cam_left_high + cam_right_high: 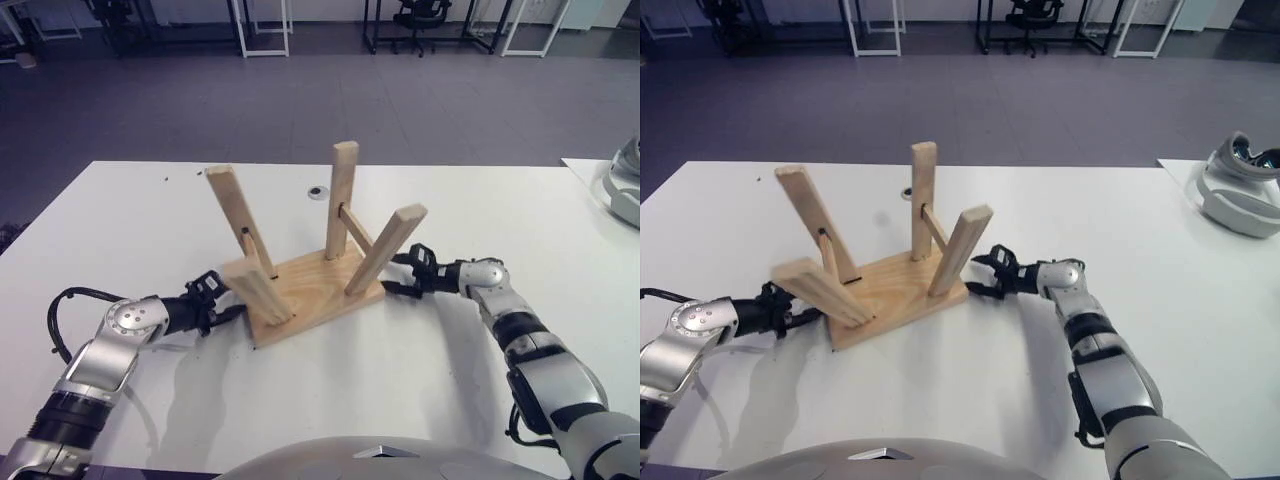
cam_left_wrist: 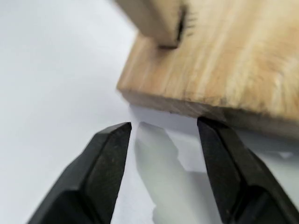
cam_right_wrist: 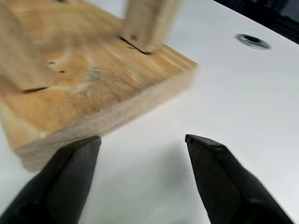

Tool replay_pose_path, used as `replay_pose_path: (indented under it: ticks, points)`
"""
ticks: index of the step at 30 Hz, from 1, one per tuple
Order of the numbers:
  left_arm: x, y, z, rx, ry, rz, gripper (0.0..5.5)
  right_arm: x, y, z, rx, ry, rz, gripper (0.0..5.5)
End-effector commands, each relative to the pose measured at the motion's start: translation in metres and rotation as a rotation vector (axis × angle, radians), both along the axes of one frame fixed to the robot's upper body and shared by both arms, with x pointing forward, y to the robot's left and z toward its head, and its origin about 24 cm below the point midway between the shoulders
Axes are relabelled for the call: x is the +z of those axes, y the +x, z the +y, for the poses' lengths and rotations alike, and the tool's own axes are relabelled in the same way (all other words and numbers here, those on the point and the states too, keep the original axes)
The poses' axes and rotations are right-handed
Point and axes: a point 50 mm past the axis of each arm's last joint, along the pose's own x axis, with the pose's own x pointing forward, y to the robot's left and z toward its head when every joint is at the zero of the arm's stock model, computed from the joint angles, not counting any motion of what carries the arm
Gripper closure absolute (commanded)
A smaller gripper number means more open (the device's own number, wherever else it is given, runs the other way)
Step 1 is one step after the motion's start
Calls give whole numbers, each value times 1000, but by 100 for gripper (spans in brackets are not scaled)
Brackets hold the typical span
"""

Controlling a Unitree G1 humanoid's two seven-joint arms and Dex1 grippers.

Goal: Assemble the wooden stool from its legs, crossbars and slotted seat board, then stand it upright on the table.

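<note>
**White table** (image 1: 150,220): work surface carrying every item below.

**Wooden stool** (image 1: 300,250): inverted, near the table's middle. The slotted seat board (image 1: 312,290) lies flat on the tabletop, and four legs rise from it, splayed outward:
- far-left leg (image 1: 240,220)
- far-right leg (image 1: 341,200)
- near-right leg (image 1: 385,250)
- near-left leg (image 1: 264,292), which leans low toward the robot

A crossbar (image 1: 357,228) runs between the two right-hand legs. A second crossbar (image 1: 247,243) shows between the two left-hand legs.

**Left gripper** (image 1: 235,298): low over the table at the seat board's left end. Its jaws are spread apart and hold nothing. The dark fingertips (image 2: 117,140) sit just beside the board's edge, and contact cannot be judged.

**Right gripper** (image 1: 392,275): at the board's right end, just beside the base of the near-right leg. Its jaws are likewise spread and empty.

**White headset** (image 1: 1240,195): at the table's right edge, well apart from the stool.

**Round table grommet** (image 1: 318,191): just behind the stool.
</note>
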Motion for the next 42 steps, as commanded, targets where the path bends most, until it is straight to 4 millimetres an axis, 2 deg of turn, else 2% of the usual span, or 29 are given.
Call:
replay_pose_path:
  ticks: [1, 4, 6, 8, 9, 11, 14, 16, 19, 23, 28, 33, 37, 40, 42]
  points:
    - [-22, -8, -10, 30, -79, 18, 289, 14, -16, 3, -47, 31, -41, 211]
    - [-13, -23, 15, 110, -56, -36, 289, 24, -23, -22, -296, -39, -110, 211]
    - [-8, -31, 31, 177, 7, -89, 289, 22, -37, -36, -435, -104, -109, 211]
    - [-11, -41, 32, 211, 47, -100, 289, 15, -60, -30, -478, -139, -62, 211]
    - [-16, -46, 23, 196, 38, -81, 289, 11, -70, -22, -481, -144, -33, 211]
    - [-23, -57, -9, 136, -28, -33, 289, 12, -87, 4, -453, -110, 20, 211]
    - [-25, -67, -42, 85, -94, 20, 289, 17, -87, 26, -444, -82, 28, 211]
    - [-25, -70, -56, 76, -91, 38, 289, 23, -86, 40, -405, -58, 27, 211]
    - [-8, -65, -68, 86, -161, 18, 289, 39, -92, 55, -308, 39, 46, 211]
    - [29, -59, -73, 71, -322, -16, 289, 63, -92, 50, -246, 109, 42, 211]
    - [66, -63, -54, 9, -343, -11, 289, 101, -91, 28, -188, 144, 40, 211]
    - [97, -66, -45, -56, -312, -42, 289, 141, -92, 8, -183, 197, 8, 211]
    - [94, -67, -36, -41, -253, -9, 289, 134, -88, -7, -246, 124, 20, 211]
    - [81, -66, -11, 5, -77, 33, 289, 120, -83, -29, -303, -75, -13, 211]
    - [73, -65, 9, 1, 96, 61, 289, 115, -82, -40, -281, -199, -27, 211]
